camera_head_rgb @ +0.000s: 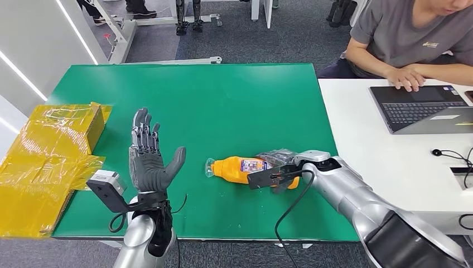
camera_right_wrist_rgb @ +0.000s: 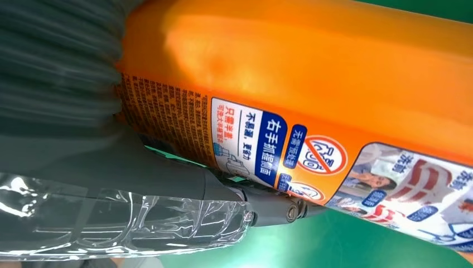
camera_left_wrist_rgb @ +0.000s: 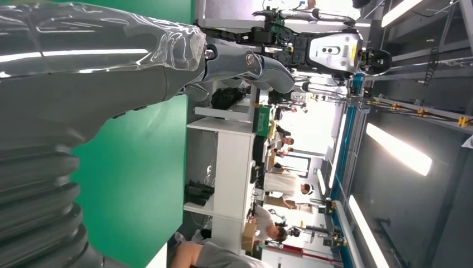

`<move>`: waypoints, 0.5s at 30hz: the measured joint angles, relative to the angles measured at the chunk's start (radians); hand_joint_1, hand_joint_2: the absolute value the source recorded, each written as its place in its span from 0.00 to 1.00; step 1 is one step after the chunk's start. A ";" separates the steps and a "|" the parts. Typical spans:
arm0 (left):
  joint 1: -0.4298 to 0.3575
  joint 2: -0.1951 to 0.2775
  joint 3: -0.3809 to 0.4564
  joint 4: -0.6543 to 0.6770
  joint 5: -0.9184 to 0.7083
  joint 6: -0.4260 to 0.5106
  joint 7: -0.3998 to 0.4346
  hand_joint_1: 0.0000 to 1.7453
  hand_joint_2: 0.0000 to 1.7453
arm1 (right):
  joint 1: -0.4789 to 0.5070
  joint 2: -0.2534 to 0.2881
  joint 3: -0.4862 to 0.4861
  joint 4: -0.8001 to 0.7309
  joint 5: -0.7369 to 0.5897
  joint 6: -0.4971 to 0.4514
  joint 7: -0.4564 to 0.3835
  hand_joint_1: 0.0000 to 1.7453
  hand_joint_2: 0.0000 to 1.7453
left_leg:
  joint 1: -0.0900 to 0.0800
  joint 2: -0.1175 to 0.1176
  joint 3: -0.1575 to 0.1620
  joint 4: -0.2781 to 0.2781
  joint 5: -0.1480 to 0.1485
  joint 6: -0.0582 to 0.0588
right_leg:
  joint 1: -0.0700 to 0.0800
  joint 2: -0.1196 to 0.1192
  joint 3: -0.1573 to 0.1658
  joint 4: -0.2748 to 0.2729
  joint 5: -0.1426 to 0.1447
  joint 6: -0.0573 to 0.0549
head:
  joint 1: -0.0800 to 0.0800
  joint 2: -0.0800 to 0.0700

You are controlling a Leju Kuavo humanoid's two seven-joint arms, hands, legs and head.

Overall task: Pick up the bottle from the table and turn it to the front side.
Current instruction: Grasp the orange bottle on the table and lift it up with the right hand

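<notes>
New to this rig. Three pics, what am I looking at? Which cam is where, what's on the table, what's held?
It is a two-armed humanoid robot. The wide picture comes from its head, looking down at a green table. The other two come from cameras at each wrist, turned sideways.

On the table lies an orange plastic bottle with a printed label, on its side. The right hand is around its base end; the right wrist view shows that bottle close up against the hand. The left hand is raised, open, holding nothing.

Crumpled yellow packaging sits at the table's left edge. A person types on a laptop at the white desk.
</notes>
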 joint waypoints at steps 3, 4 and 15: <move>-0.001 0.000 0.000 0.004 0.001 -0.001 0.000 0.00 1.00 | -0.005 0.001 0.010 0.010 0.002 -0.002 0.000 0.82 1.00 | 0.000 0.000 0.001 0.000 0.000 0.000 | 0.000 0.000 0.001 0.000 0.000 0.000 | 0.000 0.000; -0.001 0.000 0.000 0.006 0.001 -0.002 0.000 0.00 1.00 | -0.006 0.001 0.013 0.012 0.003 -0.004 -0.002 1.00 1.00 | 0.000 0.000 0.001 0.000 0.000 0.000 | 0.000 0.000 0.001 0.000 0.000 0.000 | 0.000 0.000; -0.003 0.000 0.000 0.013 -0.003 0.006 0.000 0.00 1.00 | 0.004 0.005 0.028 0.023 -0.023 -0.148 -0.012 1.00 1.00 | 0.000 0.000 0.002 0.000 0.000 0.001 | 0.000 0.000 0.002 0.000 0.000 0.000 | 0.000 0.000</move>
